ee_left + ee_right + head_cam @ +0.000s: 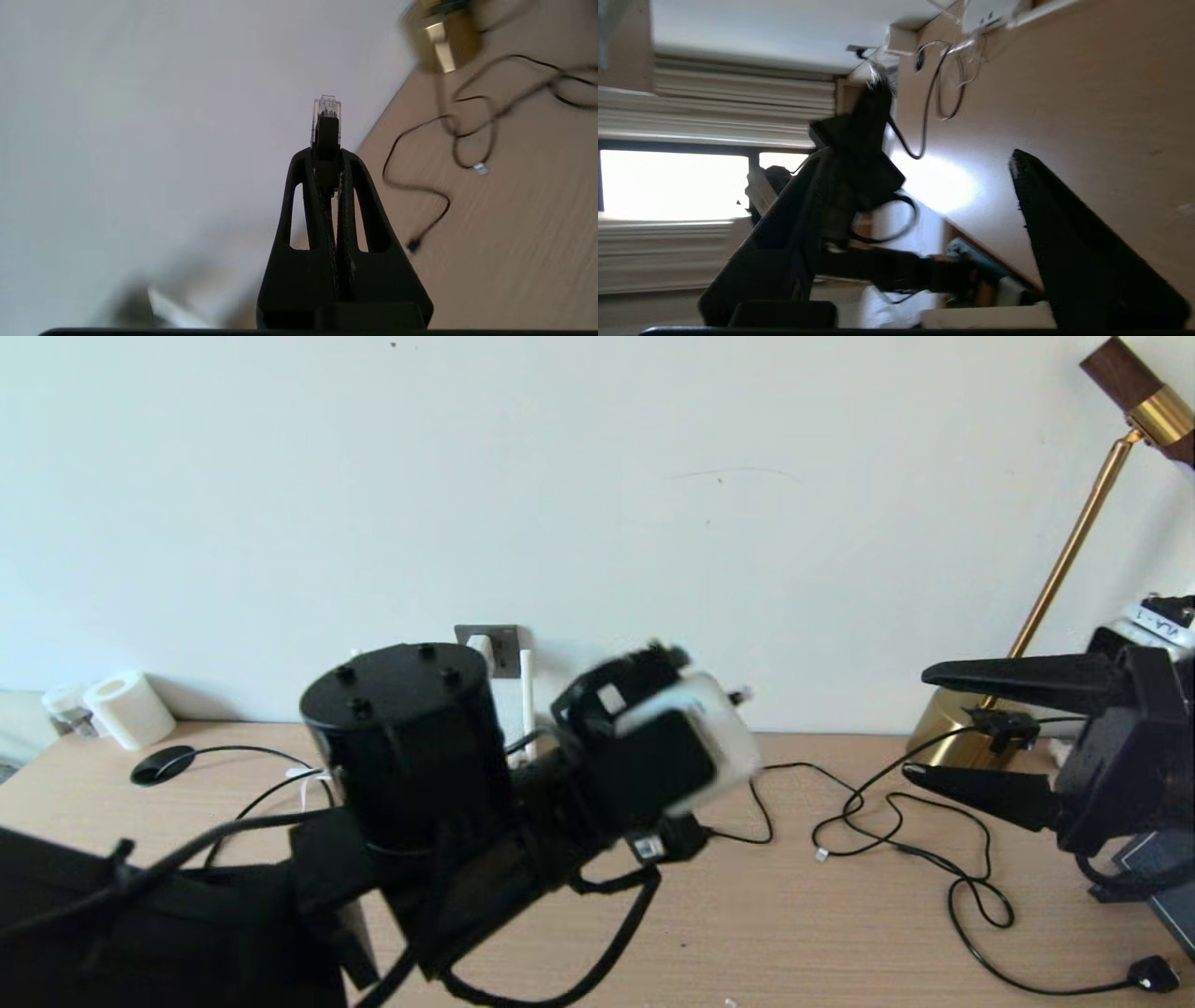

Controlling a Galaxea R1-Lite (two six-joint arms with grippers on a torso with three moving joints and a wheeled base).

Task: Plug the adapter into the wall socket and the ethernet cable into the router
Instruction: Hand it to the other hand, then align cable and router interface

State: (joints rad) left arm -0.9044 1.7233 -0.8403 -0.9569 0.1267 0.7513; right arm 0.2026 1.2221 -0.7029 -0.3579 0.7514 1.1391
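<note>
The ethernet cable (pixel 326 122) is pinched between the fingertips of the left gripper (pixel 328 158), its clear clip connector standing out just past the tips and its black boot clamped between the closed pads. That gripper is carried above the desk (pixel 794 915) in the middle of the head view, its arm stretched forward toward the wall, where the wall socket (pixel 500 644) is partly hidden behind the wrist. A white plug can be made out in the socket. The right gripper (pixel 924 723) is held at the right side, level, fingers spread wide and empty, beside the brass lamp (pixel 1055 579). Thin black cables (pixel 934 859) are strewn on the desk below it.
</note>
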